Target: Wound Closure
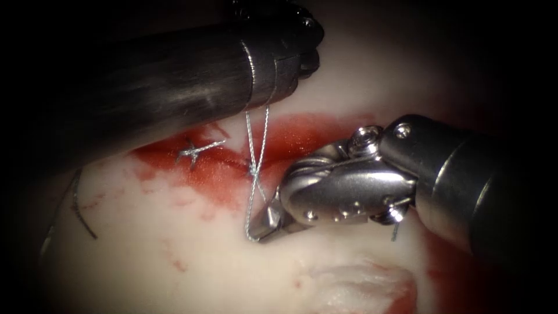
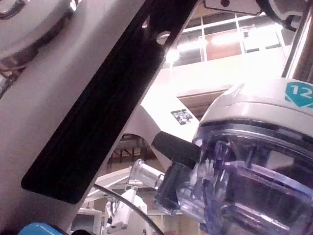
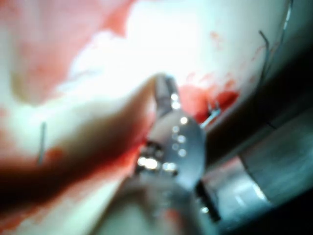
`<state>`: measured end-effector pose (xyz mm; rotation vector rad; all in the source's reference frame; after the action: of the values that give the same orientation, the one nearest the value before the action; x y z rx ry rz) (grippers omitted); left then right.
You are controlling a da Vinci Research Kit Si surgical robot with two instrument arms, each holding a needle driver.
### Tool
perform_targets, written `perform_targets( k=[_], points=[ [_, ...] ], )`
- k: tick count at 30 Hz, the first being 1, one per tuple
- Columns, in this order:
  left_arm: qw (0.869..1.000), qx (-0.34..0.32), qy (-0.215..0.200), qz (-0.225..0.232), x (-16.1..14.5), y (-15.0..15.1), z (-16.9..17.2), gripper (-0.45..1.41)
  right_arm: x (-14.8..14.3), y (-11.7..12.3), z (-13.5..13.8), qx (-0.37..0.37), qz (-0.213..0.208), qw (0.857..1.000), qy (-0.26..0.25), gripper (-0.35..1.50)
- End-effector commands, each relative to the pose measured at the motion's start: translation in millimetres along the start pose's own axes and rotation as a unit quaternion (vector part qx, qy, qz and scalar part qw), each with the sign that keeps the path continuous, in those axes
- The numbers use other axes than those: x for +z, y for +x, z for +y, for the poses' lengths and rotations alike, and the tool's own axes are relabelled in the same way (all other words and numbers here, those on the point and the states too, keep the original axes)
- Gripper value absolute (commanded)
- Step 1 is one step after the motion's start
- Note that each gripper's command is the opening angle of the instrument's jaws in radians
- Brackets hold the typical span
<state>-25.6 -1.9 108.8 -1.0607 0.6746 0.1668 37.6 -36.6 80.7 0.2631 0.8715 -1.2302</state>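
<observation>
Thread held taut over the cut, both tools engaged.
Endoscope: right tool jaws clamp thread at lower centre; left tool upper left, jaws cannot tell. Knotted stitch lies left on tissue. Needle location unclear.

the tissue carries everything here, pale across the lower frame. red fluid lies on it across the middle. a tied knot with cut ends lies left of centre, and a dark curved thread at far left.
</observation>
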Motion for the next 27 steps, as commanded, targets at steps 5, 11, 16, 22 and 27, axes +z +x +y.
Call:
perform_targets(
  k=[5,11,16,22,27],
  points=[
    [1.000,-0.004,0.001,0.004,0.8,-0.4,1.5,-0.45,-0.1,-0.5,0.8,-0.015,-0.003,1.000,-0.001,-0.35],
    [1.000,-0.003,0.001,0.007,0.8,-0.7,1.4,-0.45,0.0,-0.1,0.7,-0.076,-0.044,0.995,0.052,-0.35],
    [1.000,0.001,0.007,0.005,0.6,-0.7,1.2,-0.45,-0.3,0.4,1.2,-0.126,-0.070,0.984,0.104,-0.35],
    [0.998,-0.033,0.041,-0.037,0.4,0.5,0.9,-0.45,-1.1,0.9,1.5,-0.131,-0.090,0.982,0.106,-0.18],
    [0.941,-0.232,0.187,-0.160,-1.7,7.8,2.4,-0.45,-4.1,1.0,2.3,0.072,-0.131,0.988,0.033,0.17]
  ],
)
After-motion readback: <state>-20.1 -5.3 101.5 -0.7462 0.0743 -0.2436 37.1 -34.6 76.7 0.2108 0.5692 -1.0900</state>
